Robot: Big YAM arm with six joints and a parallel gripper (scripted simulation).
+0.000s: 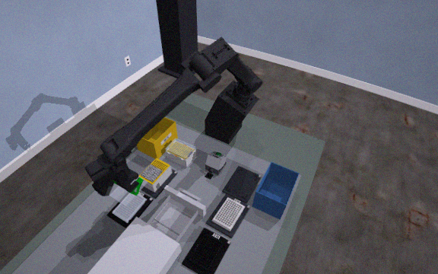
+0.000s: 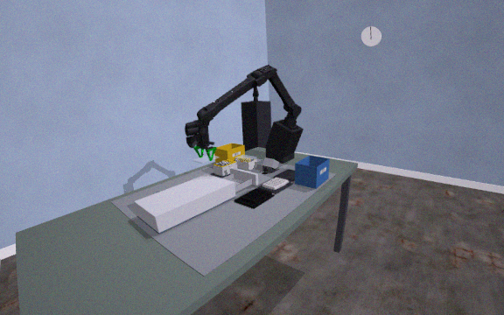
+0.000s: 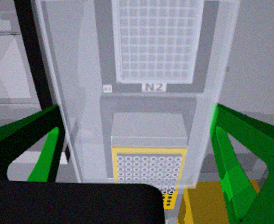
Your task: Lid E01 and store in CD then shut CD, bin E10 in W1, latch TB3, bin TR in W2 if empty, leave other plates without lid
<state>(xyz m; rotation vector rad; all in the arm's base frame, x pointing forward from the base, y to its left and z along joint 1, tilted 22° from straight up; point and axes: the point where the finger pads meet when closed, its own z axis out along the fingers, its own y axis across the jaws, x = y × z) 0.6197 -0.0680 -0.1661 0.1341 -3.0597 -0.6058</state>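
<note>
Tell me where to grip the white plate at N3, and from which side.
Take the white plate by its two long side walls, coming straight down from above: it lies flat in its black nest, wells up, leaving only the upper walls free.
</note>
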